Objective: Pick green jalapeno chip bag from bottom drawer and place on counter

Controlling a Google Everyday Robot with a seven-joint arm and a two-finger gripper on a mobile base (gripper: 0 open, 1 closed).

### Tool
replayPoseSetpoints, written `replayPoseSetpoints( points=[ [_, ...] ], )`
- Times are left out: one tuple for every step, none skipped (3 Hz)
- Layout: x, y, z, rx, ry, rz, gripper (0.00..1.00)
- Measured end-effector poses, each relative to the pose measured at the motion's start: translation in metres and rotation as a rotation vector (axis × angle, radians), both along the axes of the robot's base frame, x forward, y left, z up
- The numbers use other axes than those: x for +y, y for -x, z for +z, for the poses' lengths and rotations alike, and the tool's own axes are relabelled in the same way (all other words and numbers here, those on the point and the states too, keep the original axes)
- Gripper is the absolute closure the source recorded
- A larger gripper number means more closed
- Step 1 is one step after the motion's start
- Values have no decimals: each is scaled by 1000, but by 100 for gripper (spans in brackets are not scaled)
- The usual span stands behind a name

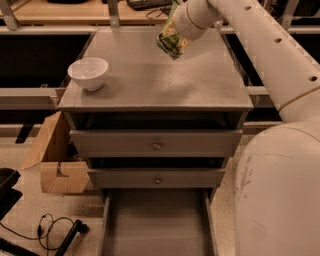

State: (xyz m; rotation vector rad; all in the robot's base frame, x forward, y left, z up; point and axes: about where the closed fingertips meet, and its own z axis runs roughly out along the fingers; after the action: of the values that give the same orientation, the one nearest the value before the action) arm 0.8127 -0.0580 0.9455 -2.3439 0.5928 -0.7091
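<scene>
The green jalapeno chip bag (172,40) hangs crinkled from my gripper (176,25) over the far right part of the counter (150,75). It sits just above the surface, tilted. The gripper is opening at the bag's top end, and the white arm reaches in from the right. The bottom drawer (155,227) is pulled out at the foot of the cabinet, and its grey floor is bare.
A white bowl (88,73) stands on the counter's left side. Two closed drawer fronts with round knobs (156,145) lie below the top. A cardboard box (52,160) sits at the left on the floor, with cables (50,230) near it. A wooden desk (75,10) runs behind.
</scene>
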Motion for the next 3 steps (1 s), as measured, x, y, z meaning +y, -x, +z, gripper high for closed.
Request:
replayPoseSetpoints(
  points=[
    [1,1,0,1,1,2,59],
    [1,1,0,1,1,2,28],
    [1,1,0,1,1,2,4]
  ],
)
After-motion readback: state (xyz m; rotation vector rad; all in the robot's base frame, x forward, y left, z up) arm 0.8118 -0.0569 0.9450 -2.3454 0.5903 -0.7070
